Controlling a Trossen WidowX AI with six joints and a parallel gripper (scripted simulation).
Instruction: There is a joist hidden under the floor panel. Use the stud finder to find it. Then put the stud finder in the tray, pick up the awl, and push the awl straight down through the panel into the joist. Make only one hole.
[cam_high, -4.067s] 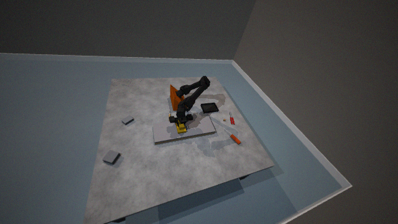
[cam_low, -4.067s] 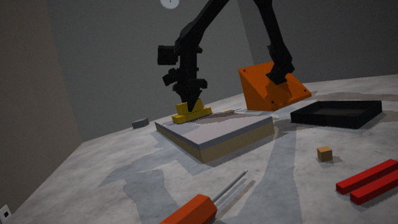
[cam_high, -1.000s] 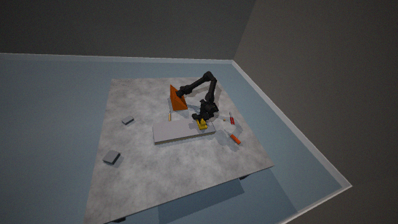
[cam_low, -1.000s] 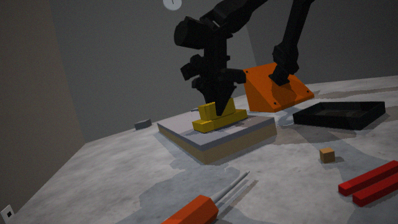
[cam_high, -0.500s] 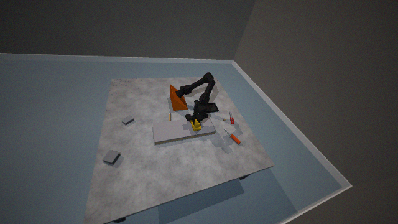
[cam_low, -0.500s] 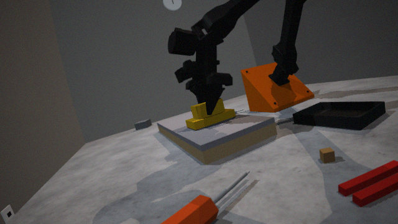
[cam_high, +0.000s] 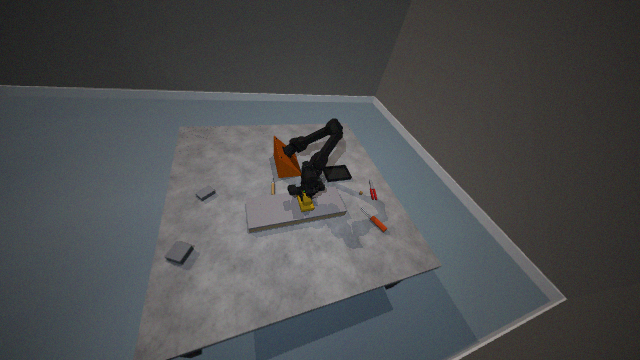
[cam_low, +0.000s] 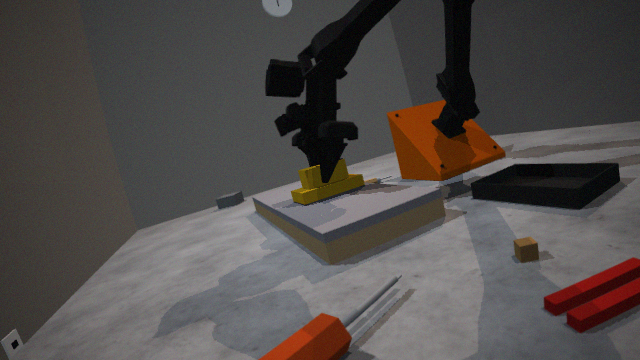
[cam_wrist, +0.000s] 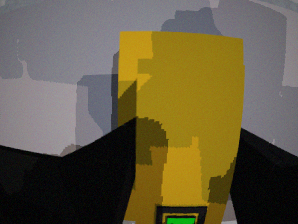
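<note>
My gripper (cam_high: 305, 195) (cam_low: 325, 175) (cam_wrist: 181, 126) is shut on the yellow stud finder (cam_high: 306, 204) (cam_low: 331, 189) (cam_wrist: 192, 90), with a finger on each side. The stud finder sits flat on the grey floor panel (cam_high: 270, 212) (cam_low: 372, 209) (cam_wrist: 42, 107), right of its middle in the top view. A green light (cam_wrist: 181, 220) shows on its display in the wrist view. The joist is hidden. The black tray (cam_high: 340, 179) (cam_low: 530, 196) is beyond the panel. A small tan-handled tool (cam_high: 273, 188) with a thin shaft, seemingly the awl, lies behind the panel.
An orange wedge mount (cam_high: 286, 167) (cam_low: 417, 145) holds the arm's base. An orange-handled tool (cam_high: 378, 223) (cam_low: 310, 342), red-handled pliers (cam_high: 373, 192) (cam_low: 595, 292) and a small tan cube (cam_high: 361, 192) (cam_low: 526, 249) lie right of the panel. Two grey blocks (cam_high: 205, 193) (cam_high: 180, 252) lie left.
</note>
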